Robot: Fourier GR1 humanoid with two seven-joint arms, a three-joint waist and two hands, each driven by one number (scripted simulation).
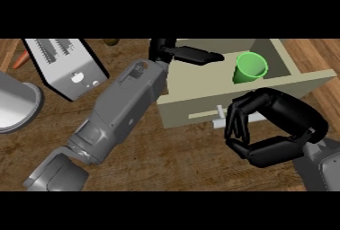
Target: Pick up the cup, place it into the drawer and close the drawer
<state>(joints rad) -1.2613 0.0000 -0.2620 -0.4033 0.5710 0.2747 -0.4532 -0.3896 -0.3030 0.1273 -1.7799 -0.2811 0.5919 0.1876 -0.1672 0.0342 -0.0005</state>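
Since the green cup [249, 67] is already lying inside the open drawer [199, 96] at upper right, only closing looks left, with the right hand [275, 128] curled empty beside the handle [219, 117] and the left hand [182, 53] relaxed open up top.

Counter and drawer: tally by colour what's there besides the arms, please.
Green: 1, the cup in the open drawer
Beige: 1, the drawer
Silver: 2, the grater and the pot
Orange: 1, the carrot
Brown: 1, a small item at the top edge
Total: 6
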